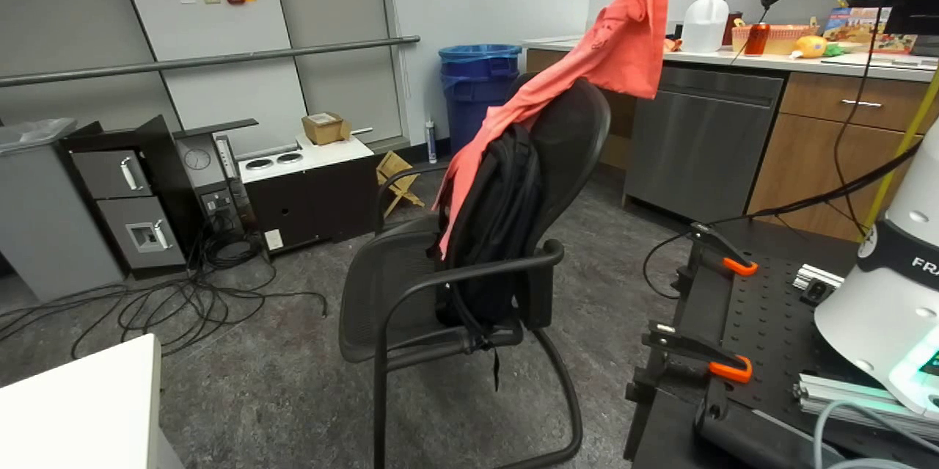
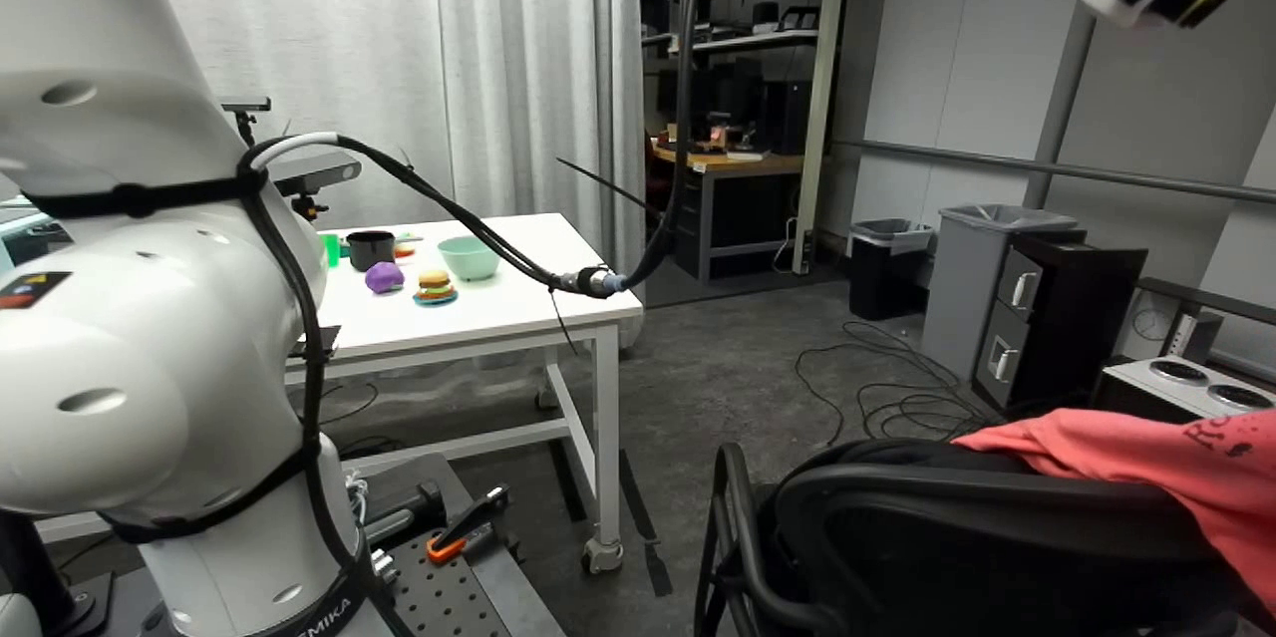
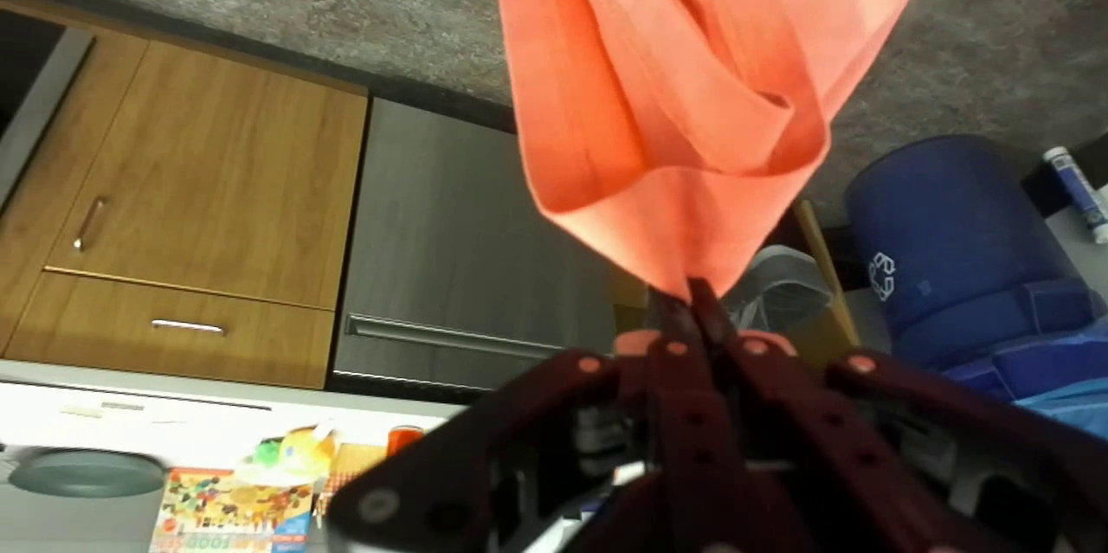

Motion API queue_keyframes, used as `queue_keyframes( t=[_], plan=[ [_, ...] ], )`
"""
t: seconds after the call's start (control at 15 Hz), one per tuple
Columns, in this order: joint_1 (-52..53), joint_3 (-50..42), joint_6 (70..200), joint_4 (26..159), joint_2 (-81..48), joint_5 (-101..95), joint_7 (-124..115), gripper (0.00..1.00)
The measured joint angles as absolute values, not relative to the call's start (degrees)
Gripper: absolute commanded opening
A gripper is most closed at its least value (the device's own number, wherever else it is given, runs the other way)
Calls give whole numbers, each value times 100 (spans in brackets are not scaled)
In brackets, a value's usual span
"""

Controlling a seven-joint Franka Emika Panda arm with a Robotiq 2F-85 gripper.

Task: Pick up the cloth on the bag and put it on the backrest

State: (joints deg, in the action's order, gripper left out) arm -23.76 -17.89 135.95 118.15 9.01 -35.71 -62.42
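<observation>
Coral fabric stretches from high above a black chair (image 2: 997,537) down toward its seat (image 1: 385,285): the cloth (image 1: 623,36) hangs by one end from the gripper (image 3: 692,293), which in the wrist view is closed on a pinched edge, with folds widening into a loose loop just beyond the grip. In an exterior view only the gripper's dark tip shows, at the top edge. From there the cloth slants across the top of the backrest (image 1: 576,139) and runs down over the black backpack (image 1: 502,205) set against the front of the backrest, its narrow lower end hanging loose over the seat. Dark printed marks show on the cloth in both exterior views. An armrest (image 1: 469,274) crosses in front of the backpack's lower part. Beyond the chair stand a blue bin (image 1: 480,84) and a grey dishwasher (image 1: 700,139) under a pale counter (image 1: 777,65), which bears a white jug (image 1: 706,21) and a red can (image 1: 757,40). Black cables (image 1: 198,300) lie tangled on the floor, well apart from the chair. White arm links (image 2: 150,338) fill one side of an exterior view; past them, a white table (image 2: 528,233) carries a pale green bowl (image 2: 469,260) and a toy burger (image 2: 435,286).
</observation>
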Motion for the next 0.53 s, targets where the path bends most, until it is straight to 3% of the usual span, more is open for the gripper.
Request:
queue_keyframes(
  t=[0.53],
  plan=[
    [-2414,-1804,13280,11873,896,-3832,-6241,96]
  ],
)
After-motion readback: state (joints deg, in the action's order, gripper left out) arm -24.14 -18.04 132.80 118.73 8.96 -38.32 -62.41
